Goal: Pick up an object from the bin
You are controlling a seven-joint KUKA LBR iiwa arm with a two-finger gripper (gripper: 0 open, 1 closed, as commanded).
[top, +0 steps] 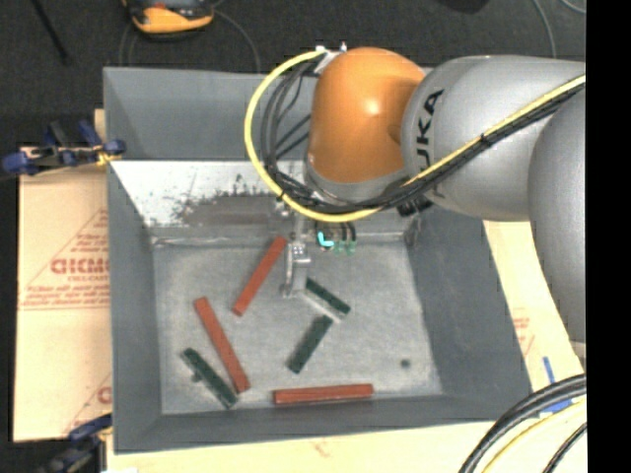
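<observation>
My tool (294, 266) hangs low in the back half of the bin (463, 308), between the upper end of a slanted red stick (256, 278) and a short dark green stick (326, 298). I cannot tell how far open it is, or whether it grips either. A second green stick (310, 344) lies just in front. A left red stick (220, 345) and a front red stick (323, 394) lie nearer the walls. The floor to the right is open.

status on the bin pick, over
Tool down mid-bin, between a slanted red stick and a dark green stick. Neither seen gripped. Four more sticks lie apart, none blocking.
</observation>
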